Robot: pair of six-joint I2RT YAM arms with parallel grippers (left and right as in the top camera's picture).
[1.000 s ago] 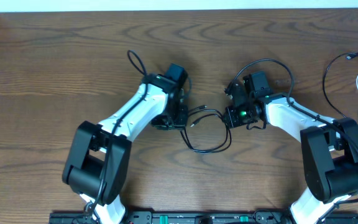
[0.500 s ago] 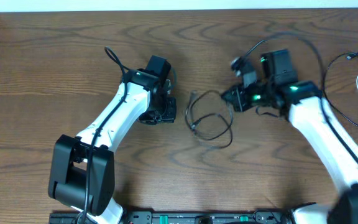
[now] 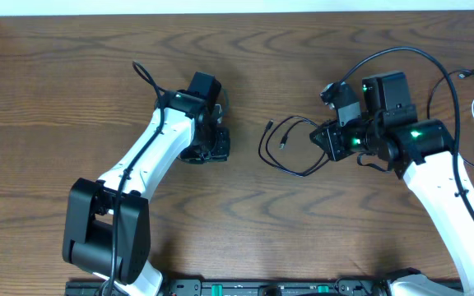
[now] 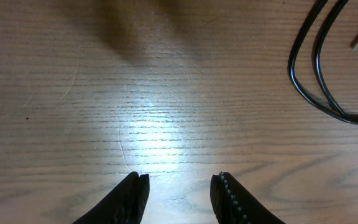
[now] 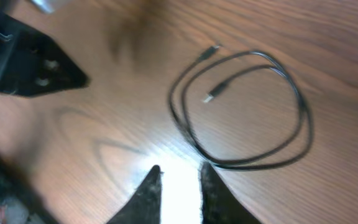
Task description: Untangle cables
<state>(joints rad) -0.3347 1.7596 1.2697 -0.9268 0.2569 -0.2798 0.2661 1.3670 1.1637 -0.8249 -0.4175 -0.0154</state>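
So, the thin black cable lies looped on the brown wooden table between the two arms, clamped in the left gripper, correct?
Not clamped: the left wrist view shows the left gripper open over the bare brown wooden table, with the thin black cable lying looped apart from it. The rest is right.

Robotics lab bench: wood-grain table (image 3: 39, 99), left arm (image 3: 151, 158), right arm (image 3: 443, 197) mounted at edge.
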